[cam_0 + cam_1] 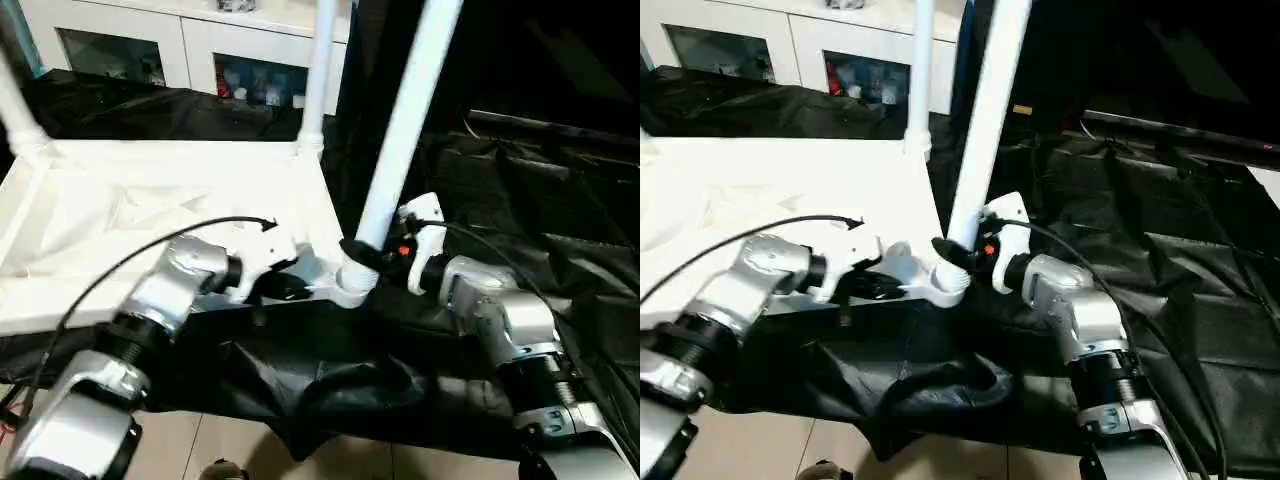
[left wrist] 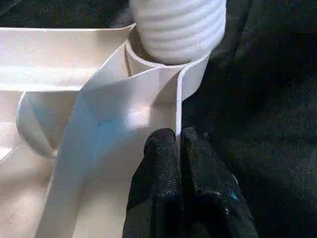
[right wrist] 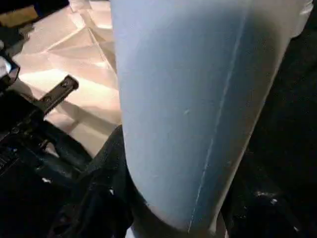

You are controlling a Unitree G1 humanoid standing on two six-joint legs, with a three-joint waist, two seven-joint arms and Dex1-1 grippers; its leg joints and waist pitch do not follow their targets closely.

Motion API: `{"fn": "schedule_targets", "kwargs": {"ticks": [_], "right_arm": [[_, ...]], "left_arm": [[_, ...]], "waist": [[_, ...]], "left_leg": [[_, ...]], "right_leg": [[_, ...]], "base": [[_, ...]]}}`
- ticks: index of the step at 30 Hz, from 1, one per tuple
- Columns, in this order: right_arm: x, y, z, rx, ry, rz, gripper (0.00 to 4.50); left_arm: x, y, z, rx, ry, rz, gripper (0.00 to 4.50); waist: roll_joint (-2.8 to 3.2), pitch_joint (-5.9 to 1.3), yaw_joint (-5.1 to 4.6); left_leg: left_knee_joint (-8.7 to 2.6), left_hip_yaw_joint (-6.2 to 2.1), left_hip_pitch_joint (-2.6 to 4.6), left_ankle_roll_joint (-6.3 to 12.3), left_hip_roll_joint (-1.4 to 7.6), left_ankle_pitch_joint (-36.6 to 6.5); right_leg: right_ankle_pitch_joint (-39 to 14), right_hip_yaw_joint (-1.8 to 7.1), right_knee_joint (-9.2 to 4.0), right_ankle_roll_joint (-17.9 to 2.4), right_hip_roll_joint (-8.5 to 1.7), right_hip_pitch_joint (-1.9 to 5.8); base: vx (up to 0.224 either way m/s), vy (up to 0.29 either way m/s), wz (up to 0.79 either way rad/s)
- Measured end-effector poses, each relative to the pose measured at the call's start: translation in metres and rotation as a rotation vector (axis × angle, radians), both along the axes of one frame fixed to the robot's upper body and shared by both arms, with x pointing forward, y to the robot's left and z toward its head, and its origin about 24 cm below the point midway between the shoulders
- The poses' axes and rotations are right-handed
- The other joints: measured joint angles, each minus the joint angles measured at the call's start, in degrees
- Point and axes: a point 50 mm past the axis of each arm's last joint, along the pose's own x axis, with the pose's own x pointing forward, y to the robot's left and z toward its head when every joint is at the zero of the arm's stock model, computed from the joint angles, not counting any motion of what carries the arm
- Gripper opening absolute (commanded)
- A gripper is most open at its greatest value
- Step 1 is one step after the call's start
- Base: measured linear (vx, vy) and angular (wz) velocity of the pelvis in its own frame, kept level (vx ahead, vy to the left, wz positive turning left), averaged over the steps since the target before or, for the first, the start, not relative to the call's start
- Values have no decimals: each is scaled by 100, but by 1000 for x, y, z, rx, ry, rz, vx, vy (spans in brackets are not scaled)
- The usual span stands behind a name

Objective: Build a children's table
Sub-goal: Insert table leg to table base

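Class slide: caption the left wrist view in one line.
Left gripper pinching the tabletop's thin rim beside a corner socket holding a ribbed leg.

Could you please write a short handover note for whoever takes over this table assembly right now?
Left gripper: fingers shut on the thin rim of the tabletop, beside the near corner socket.
Right gripper: fingers clamped on the leg just above that socket.
Tabletop lies underside up on black cloth. Another leg stands in the far corner socket, a third at the far left.
Done: at least two legs standing.
Left: seat the held leg fully, which looks tilted; the near-left corner is out of frame, so check it.
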Motion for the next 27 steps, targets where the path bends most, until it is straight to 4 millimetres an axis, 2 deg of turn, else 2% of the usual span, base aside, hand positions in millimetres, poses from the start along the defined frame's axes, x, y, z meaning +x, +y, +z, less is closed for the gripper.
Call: {"fn": "schedule_targets", "kwargs": {"ticks": [15, 27], "right_arm": [[11, 1, -7, 25, 6, -35, 191], [1, -12, -25, 184, 7, -132, 191]], "left_arm": [[-3, -1, 0, -17, 38, 50, 0], [-3, -8, -2, -30, 51, 67, 0]], "waist": [[4, -2, -30], [39, -18, -6]], "left_leg": [[0, 2, 1, 0, 0, 0], [-1, 3, 1, 3, -1, -2]], "right_leg": [[0, 1, -4, 0, 0, -1], [-1, 2, -9, 0, 0, 1]], "base": [[0, 0, 0], [0, 0, 0]]}}
